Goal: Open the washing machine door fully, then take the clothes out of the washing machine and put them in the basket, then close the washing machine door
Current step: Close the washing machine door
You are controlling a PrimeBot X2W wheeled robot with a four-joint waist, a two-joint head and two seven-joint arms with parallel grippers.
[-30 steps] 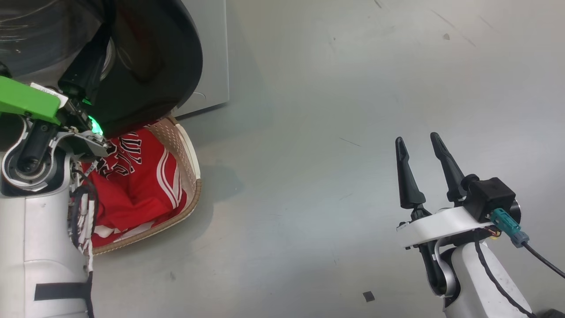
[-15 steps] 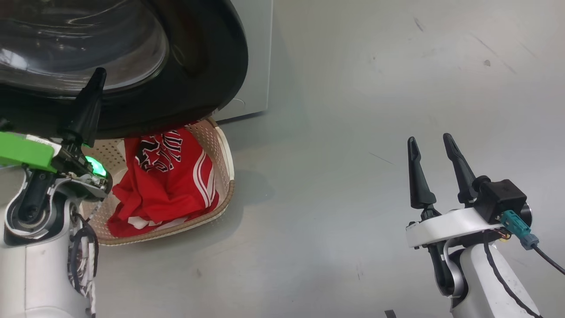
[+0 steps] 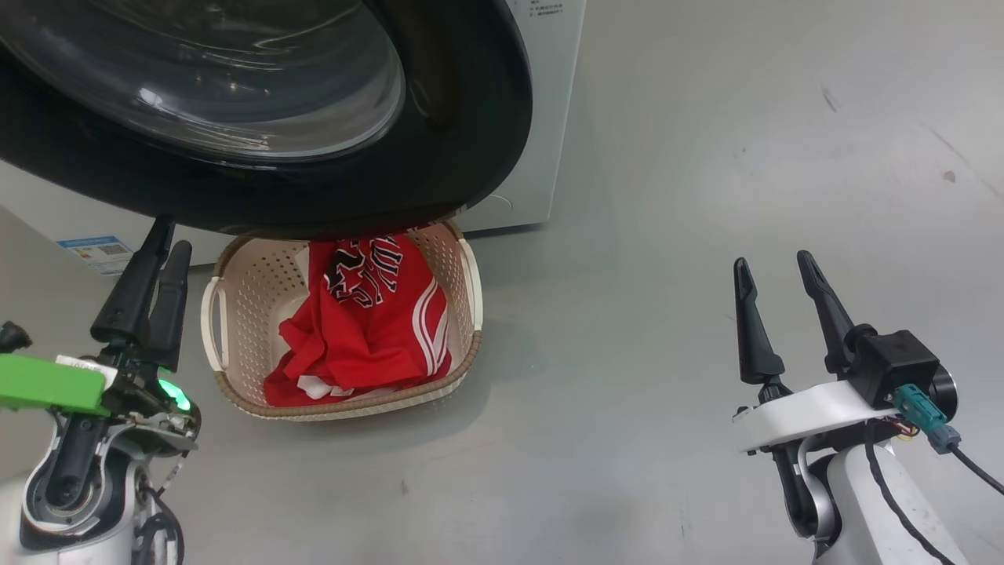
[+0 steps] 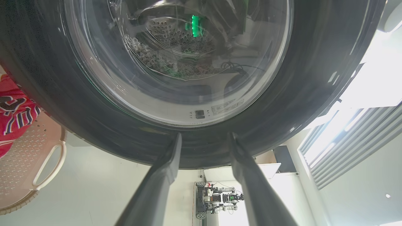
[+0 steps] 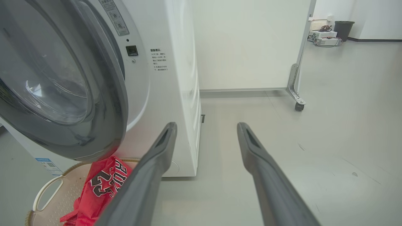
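Head view: the clothes (image 3: 369,329) lie in the basket (image 3: 345,408) on the floor (image 3: 667,235), so unloading looks done as far as I can judge. The door (image 3: 471,157) hangs over the basket's far end and hides that rim. It seems swung back toward the washing machine (image 3: 541,157), w/ only the shutting left. The left tool (image 3: 172,235) stands just left of the basket, empty. Its fingers look nearly together from this angle. The right tool (image 3: 772,259) is well right of the basket, fingers spread, holding nothing. Left wrist view: the left tool (image 4: 205,135) shows a clear gap between its fingers, nothing in it, tips near the door (image 4: 314,78) rim. Can't tell if they touch it. The drum (image 4: 166,40) holes show thru the glass w/ no red among them, but reflections muddle it and only part is visible, so an empty drum is a guess. The basket (image 4: 47,163) and a corner of the clothes (image 4: 12,110) are cut off at the left edge. Right wrist view: the right tool (image 5: 206,125) is spread wide and empty, aimed past the basket (image 5: 47,188). The clothes (image 5: 100,188) are partly behind one finger. The door (image 5: 106,94) stands out from the washing machine (image 5: 176,78) front above the basket. It's plainly still open.
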